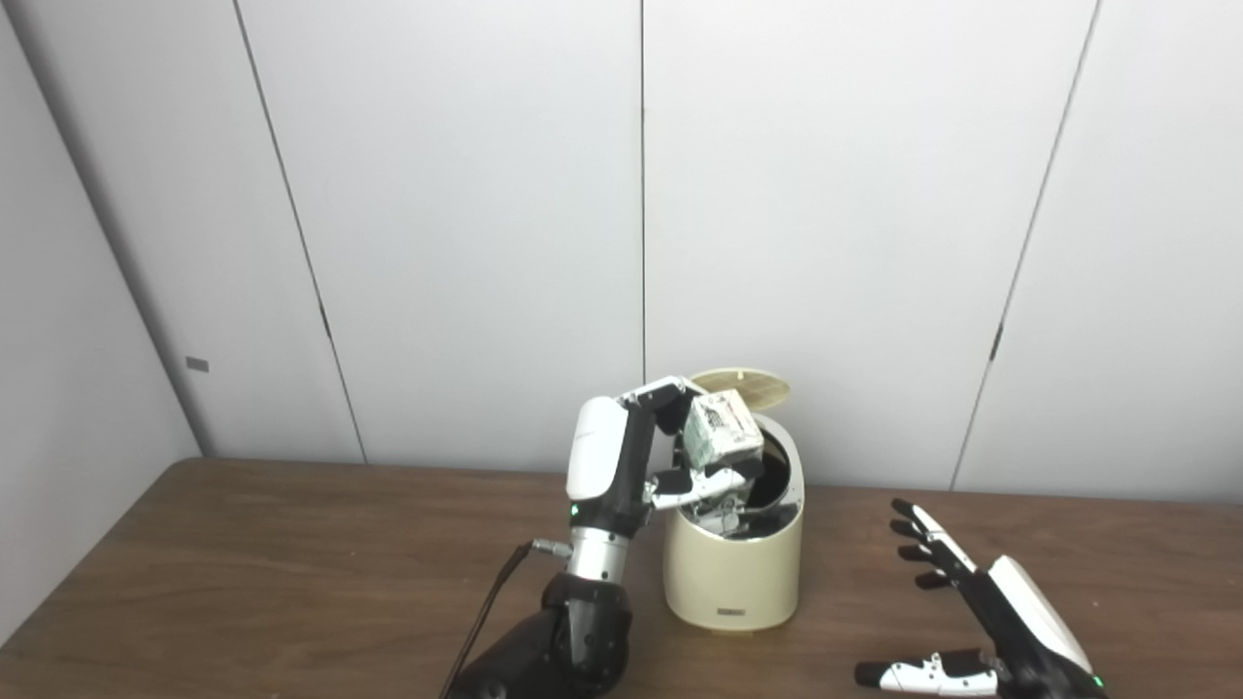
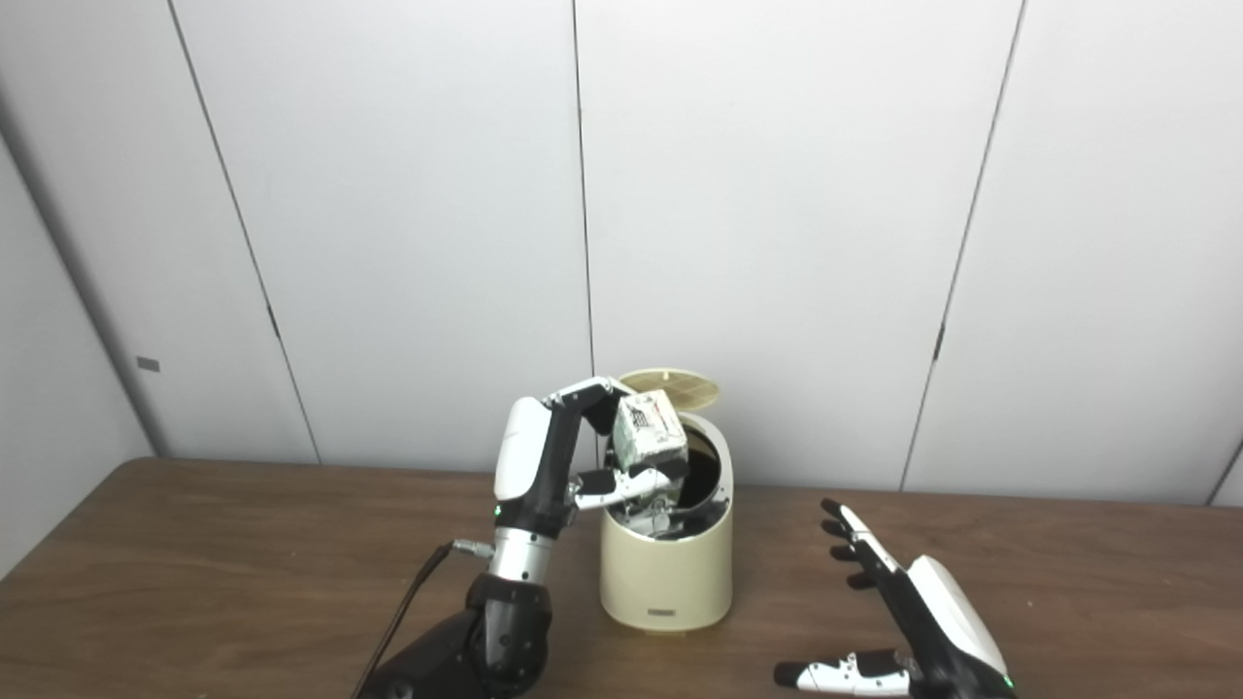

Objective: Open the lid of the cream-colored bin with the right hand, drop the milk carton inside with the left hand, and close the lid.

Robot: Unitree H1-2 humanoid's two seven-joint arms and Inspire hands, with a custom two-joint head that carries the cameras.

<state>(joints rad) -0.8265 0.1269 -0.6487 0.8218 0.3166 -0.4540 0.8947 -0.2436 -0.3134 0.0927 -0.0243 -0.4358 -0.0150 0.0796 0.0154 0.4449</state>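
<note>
Carton (image 1: pixel 721 433) and left robot hand (image 1: pixel 670 456) over bin mouth (image 1: pixel 777 476)

L hand (image 1: pixel 641 456) raised, fingers (image 1: pixel 714 476) curled shut; R hand (image 1: pixel 981 602) low, splayed.

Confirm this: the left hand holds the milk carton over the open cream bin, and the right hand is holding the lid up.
Not quite. The right hand is open on the table, apart from the bin; the lid stands open unaided, as the left eye view shows. The left hand does hold the milk carton over it.

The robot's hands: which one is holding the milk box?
The left hand, raised over the open cream-colored bin, grips the milk carton. The right hand holds nothing; it is low over the table with fingers spread.
</note>
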